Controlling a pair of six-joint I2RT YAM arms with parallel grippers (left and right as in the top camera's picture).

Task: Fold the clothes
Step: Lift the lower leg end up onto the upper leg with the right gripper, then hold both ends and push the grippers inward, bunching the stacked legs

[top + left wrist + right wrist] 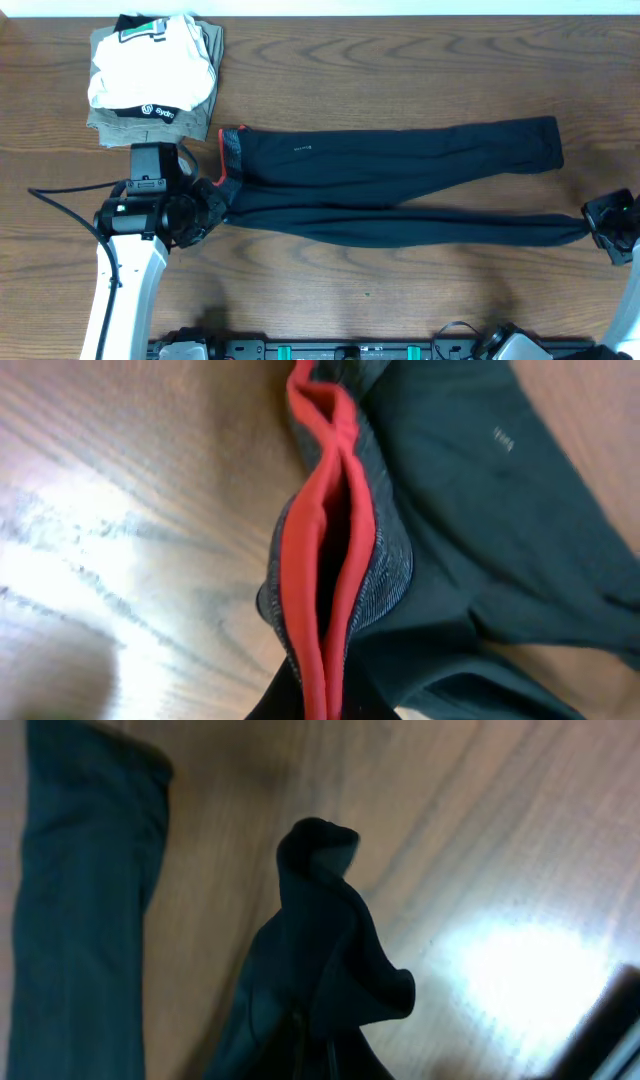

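Note:
The black pants [400, 185] lie stretched across the table, legs pointing right, the grey waistband with red lining [230, 150] at the left. My left gripper [213, 193] is shut on the near end of the waistband; the left wrist view shows the red lining [330, 580] pinched between the jaws at the bottom edge. My right gripper [597, 228] is shut on the cuff of the near leg at the far right; the right wrist view shows the bunched black cuff [325, 950] rising from the jaws. The far leg [80, 920] lies flat on the table.
A stack of folded garments [155, 75], white on top of grey, sits at the back left, just beyond the waistband. The table's front edge with the arm bases [350, 350] is below.

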